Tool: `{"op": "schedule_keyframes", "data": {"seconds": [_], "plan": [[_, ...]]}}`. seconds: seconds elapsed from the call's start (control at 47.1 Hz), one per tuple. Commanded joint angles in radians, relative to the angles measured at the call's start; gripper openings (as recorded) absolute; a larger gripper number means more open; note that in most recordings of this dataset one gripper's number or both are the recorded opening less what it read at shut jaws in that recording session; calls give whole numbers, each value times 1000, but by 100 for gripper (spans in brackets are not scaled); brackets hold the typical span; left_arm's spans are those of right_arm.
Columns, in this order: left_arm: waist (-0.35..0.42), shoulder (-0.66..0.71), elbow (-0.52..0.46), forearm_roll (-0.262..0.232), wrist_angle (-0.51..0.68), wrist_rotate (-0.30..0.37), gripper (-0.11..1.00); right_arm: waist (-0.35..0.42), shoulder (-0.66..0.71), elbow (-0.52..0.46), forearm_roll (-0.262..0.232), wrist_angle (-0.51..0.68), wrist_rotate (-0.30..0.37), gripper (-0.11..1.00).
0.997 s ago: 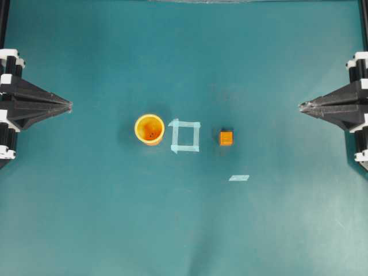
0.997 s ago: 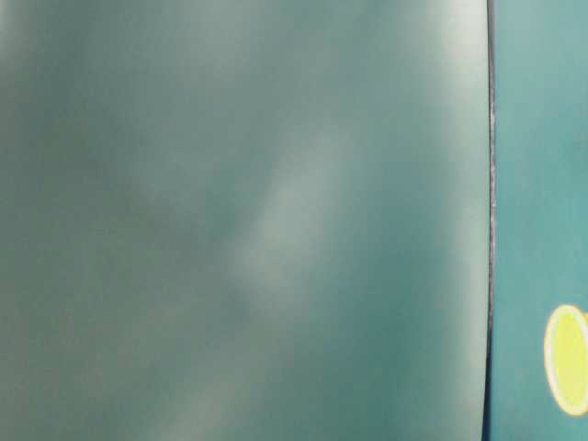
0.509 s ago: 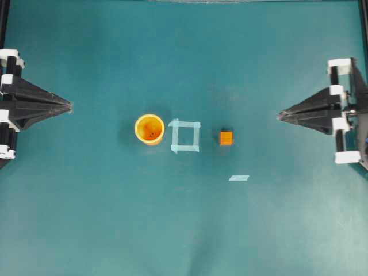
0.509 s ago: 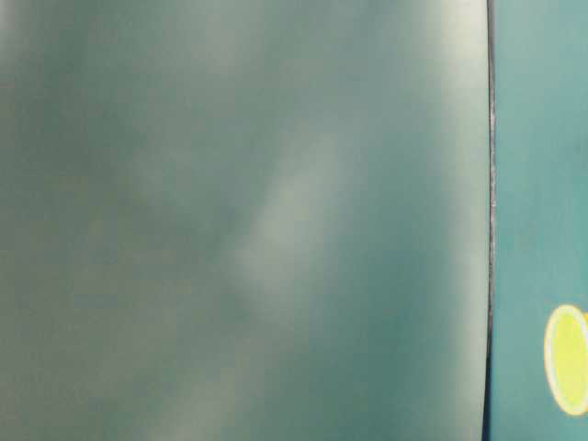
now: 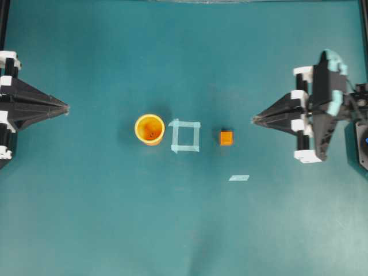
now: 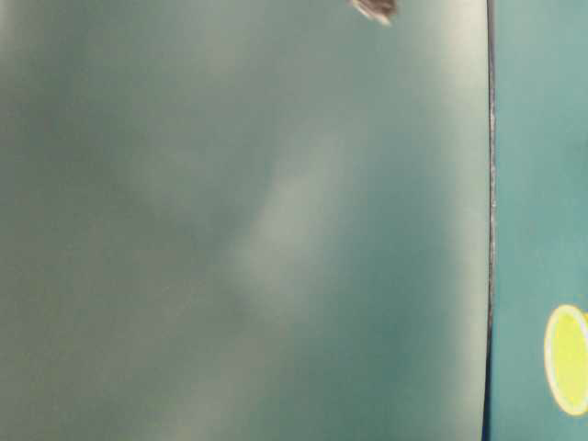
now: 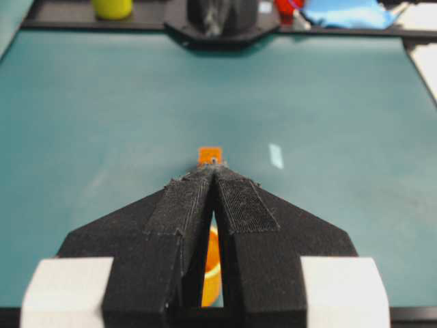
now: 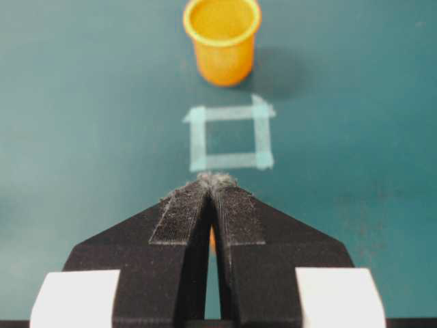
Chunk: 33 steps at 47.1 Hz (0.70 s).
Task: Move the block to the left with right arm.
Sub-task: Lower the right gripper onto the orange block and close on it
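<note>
The right arm [image 5: 322, 112] is reaching down and forward, jaws pressed together holding nothing, the block [image 5: 226, 138] lying apart beyond their tips.

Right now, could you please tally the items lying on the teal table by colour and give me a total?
Orange: 2, the cup and the block.
Pale tape: 2, the tape square and the loose tape strip.
Total: 4, all on the table.
</note>
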Motion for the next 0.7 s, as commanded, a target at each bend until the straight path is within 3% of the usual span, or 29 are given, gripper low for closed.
{"op": "schedule_keyframes", "data": {"seconds": [0.0,0.255,0.488,0.679], "plan": [[2,2,-28,0,0,-2,0,-2,46,-48,-2,-9,3,0],[2,3,-28,2,2,-3,0,-2,184,-130,-14,6,-6,3],[2,0,-28,0,3,-3,0,-2,291,-206,-43,84,-6,40],[2,-2,-28,2,3,-3,0,-2,376,-239,-43,130,-5,52]]}}
